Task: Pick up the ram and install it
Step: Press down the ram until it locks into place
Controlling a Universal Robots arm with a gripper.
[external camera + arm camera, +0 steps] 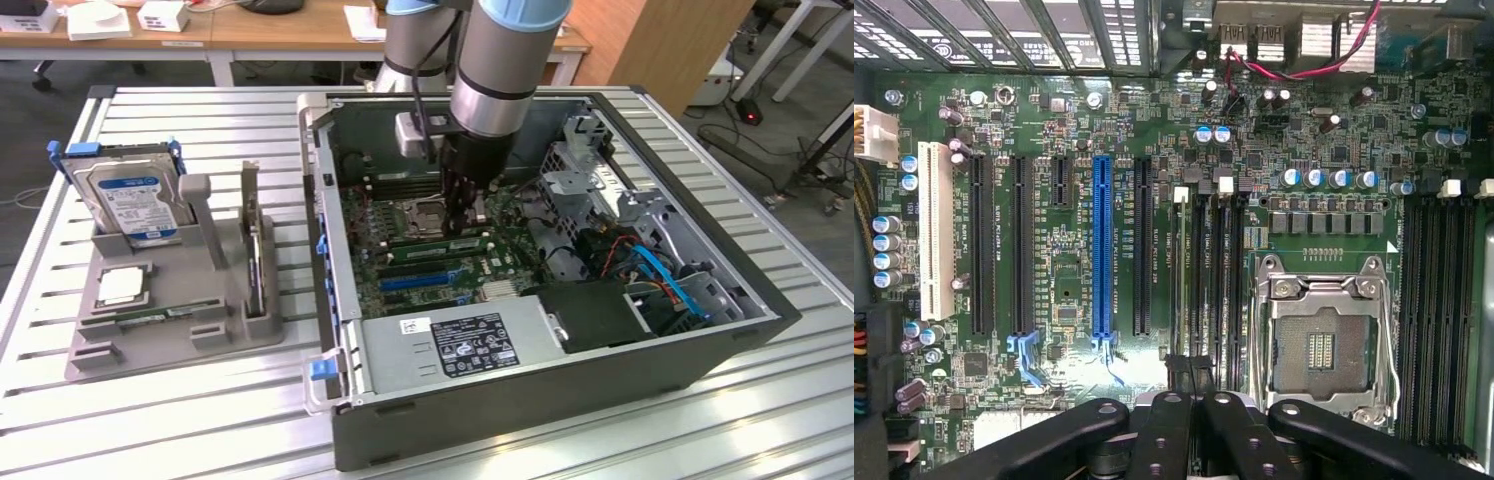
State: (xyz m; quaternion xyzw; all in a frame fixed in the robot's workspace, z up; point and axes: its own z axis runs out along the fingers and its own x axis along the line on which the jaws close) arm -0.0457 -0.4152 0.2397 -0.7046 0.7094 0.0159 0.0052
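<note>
One pincer (461,228), reaching down into the open computer case (747,330) on the counter (160,420). Exterior view: its tips sit left of the case's centre. The ram (430,246) is a thin green strip on edge at 6 o'clock of the tips, touching or nearly so. A grey tray (174,345) with a hard drive (134,205) is at 9 o'clock of the case, close beside it.

Wrist view: the pincer (1188,375) has its fingers drawn together. The ram (1179,270) shows edge-on as a pale line running away from the tips, between the blue slot (1101,245) and the black memory slots, with the processor socket (1319,345) beyond those. Can't tell if it is pinched or only under the tips.

Handling, my judgement: light, stiff, thin and fragile. Hold the flat faces near the top edge at mid-length, keep off the contacts, and keep it square to the slot.
</note>
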